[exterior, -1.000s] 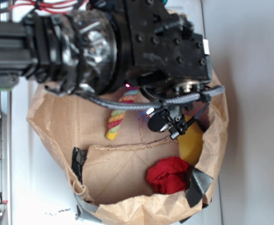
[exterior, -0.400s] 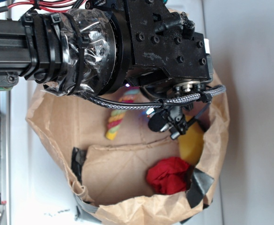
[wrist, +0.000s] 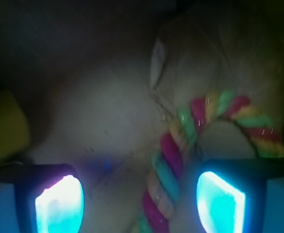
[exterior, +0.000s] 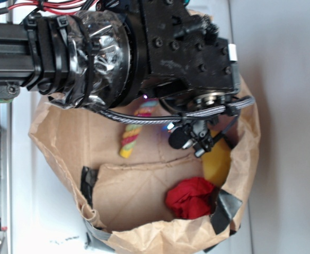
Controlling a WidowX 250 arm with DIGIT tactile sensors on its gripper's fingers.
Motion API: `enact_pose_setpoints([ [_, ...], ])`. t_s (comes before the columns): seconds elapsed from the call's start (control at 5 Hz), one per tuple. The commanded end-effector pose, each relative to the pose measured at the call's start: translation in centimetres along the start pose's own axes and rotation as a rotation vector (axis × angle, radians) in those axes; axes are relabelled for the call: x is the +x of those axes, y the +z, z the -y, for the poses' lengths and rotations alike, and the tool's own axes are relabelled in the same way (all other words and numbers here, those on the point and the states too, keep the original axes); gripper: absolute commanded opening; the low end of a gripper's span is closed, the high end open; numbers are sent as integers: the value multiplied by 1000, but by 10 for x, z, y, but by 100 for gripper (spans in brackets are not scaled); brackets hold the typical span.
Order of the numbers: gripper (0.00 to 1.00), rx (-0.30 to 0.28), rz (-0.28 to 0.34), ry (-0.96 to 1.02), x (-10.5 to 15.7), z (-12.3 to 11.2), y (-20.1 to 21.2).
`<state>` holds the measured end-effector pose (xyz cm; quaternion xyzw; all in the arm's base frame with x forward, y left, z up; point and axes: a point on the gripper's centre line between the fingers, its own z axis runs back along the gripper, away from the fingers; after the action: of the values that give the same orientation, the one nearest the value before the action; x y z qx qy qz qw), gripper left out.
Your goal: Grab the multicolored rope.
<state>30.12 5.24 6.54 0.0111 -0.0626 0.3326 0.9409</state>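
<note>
Inside paper bag | claw spread apart | multicolored rope between fingers, nearer one pad

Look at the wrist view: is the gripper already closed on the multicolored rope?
No, the gripper is open, with the multicolored rope lying loose between its glowing fingers.

Exterior camera is looking down from above, sitting very close to the black arm, which is filling the top half; below it the open paper bag is showing with its floor; wrist camera is riding low inside that bag, looking out between the two glowing fingertips along the bag floor, very near, image dim and blurry; both views are sharing the multicolored rope, the yellow block and the brown paper floor.
</note>
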Motion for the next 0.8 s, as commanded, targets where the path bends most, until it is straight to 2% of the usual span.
enact_pose_setpoints([
  [0.0, 100, 30, 50, -15, -2, 2, 10],
  [0.2, 100, 65, 39, -25, -1, 5, -2],
  [0.6, 100, 60, 23, -50, -3, 14, -12],
])
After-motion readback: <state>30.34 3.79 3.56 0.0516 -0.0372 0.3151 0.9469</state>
